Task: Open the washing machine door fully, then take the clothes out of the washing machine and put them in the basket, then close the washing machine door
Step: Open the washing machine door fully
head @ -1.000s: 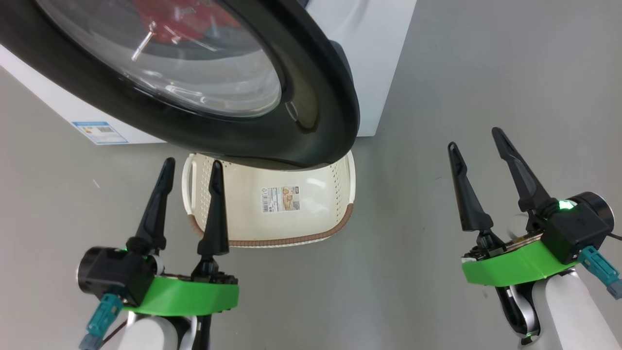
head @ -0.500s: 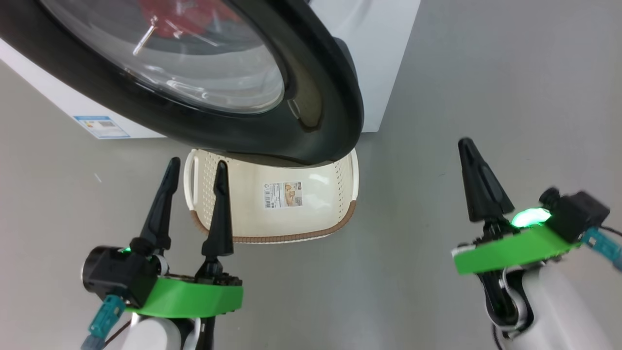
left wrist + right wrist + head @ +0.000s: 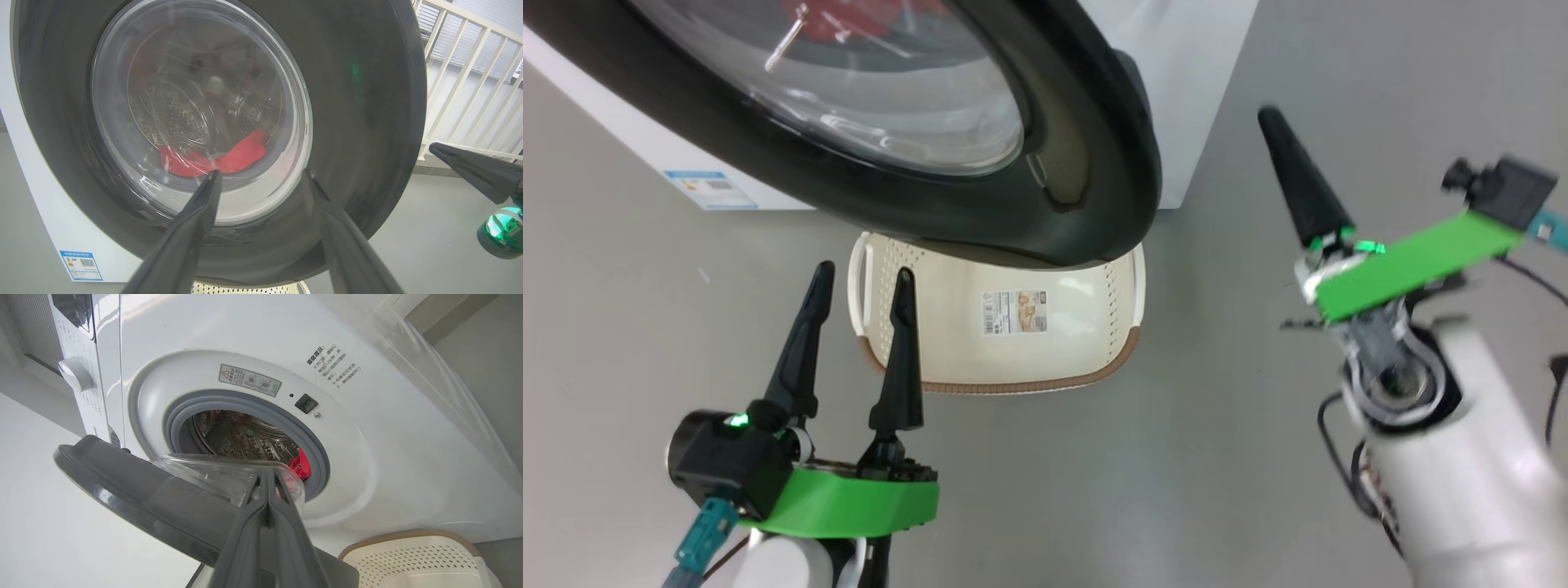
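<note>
Door point(image 3: 931, 211) hangs part open, stiff and weighty; I'd push at its slick free edge. Clothes point(image 3: 241, 157) lie limp inside the drum point(image 3: 245, 437). Left tool point(image 3: 863, 271) spread empty; right tool point(image 3: 1269, 119) pinched shut, holding nothing.

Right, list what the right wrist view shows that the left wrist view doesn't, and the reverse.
Right wrist view, not the left: the grey seal, a warning sticker, a white knob. Left wrist view, not the right: the washing machine door from its outer face, a blue label, a white railing, the open left pincer. Both: that door, red clothes, the basket, the shut right pincer.
</note>
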Robot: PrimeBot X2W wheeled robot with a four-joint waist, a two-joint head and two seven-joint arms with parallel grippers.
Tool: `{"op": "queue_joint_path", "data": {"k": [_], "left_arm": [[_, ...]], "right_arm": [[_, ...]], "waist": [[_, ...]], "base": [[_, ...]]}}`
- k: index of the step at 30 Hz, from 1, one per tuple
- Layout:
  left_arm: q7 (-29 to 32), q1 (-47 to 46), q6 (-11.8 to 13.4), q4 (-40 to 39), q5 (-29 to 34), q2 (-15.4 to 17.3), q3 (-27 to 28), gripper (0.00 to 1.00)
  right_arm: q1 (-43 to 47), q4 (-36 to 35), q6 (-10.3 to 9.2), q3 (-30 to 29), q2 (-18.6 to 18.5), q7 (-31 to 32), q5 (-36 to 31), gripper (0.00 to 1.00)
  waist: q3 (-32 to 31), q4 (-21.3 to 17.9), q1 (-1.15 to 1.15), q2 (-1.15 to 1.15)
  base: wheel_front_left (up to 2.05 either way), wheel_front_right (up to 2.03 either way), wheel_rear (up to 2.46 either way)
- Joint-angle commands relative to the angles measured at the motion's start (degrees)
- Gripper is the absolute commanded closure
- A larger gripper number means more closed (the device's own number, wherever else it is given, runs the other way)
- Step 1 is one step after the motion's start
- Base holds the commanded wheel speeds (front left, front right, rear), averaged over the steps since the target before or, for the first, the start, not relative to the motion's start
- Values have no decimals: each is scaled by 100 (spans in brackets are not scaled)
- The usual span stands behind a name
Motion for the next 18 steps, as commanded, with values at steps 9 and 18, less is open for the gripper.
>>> {"op": "queue_joint_path", "data": {"k": [9, 18], "left_arm": [[-29, -90, 58, -182, -39, 86, 77, 0], [-29, -160, 83, -113, -51, 86, -34, 0]], "right_arm": [[-989, 542, 28, -248, 42, 1646, 1419, 100], [-1589, 1197, 28, -193, 3, 2948, 1837, 100]], "waist": [[225, 225, 0, 0], [346, 334, 0, 0]], "base": [[0, 0, 0], [0, 0, 0]]}}
